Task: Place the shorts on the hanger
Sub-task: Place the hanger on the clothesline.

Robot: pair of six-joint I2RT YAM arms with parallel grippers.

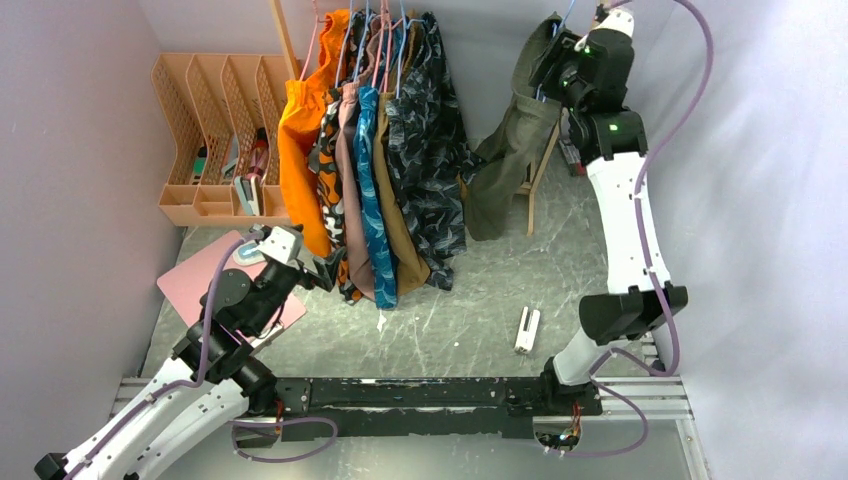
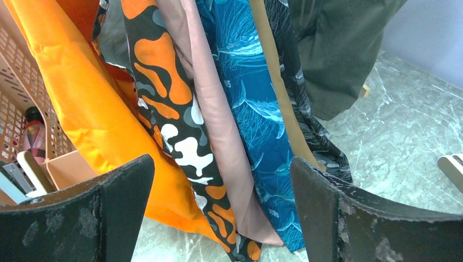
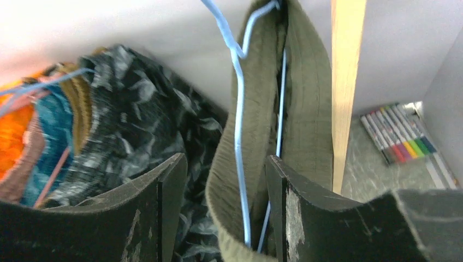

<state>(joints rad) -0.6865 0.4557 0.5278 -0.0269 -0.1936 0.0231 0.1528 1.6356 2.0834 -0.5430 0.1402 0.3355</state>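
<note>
Up at the far right, the right tool (image 3: pixel 223 164) is level with the shorts (image 3: pixel 306 109). Its fingers are spread, one on each side of the ribbed waistband, and I see no pinch on the cloth. The shorts are draped over the hanger (image 3: pixel 238 109). Its blue wire runs down through the fold, and the whole thing hangs just beside the wooden post (image 3: pixel 346 82).

I'd say this is the tail end of the job: the garment is on and the arm is at the point of release. The next move calls for the fingers to close again at the shorts, with care so neither one snags the waistband or nudges the wire off its perch. Whether the hook is properly seated up top, I cannot tell.

Down low on the left, the left tool (image 2: pixel 221 164) is spread wide with nothing between its fingers. It faces the row of garments (image 1: pixel 390 170).

Now the count:
- One pair of olive shorts.
- One hanger under them.
- Six other garments in the row by my count, though they are packed tight.
- Two arms, two tools.
- One small white object (image 1: pixel 527 330) lying on the surface.
</note>
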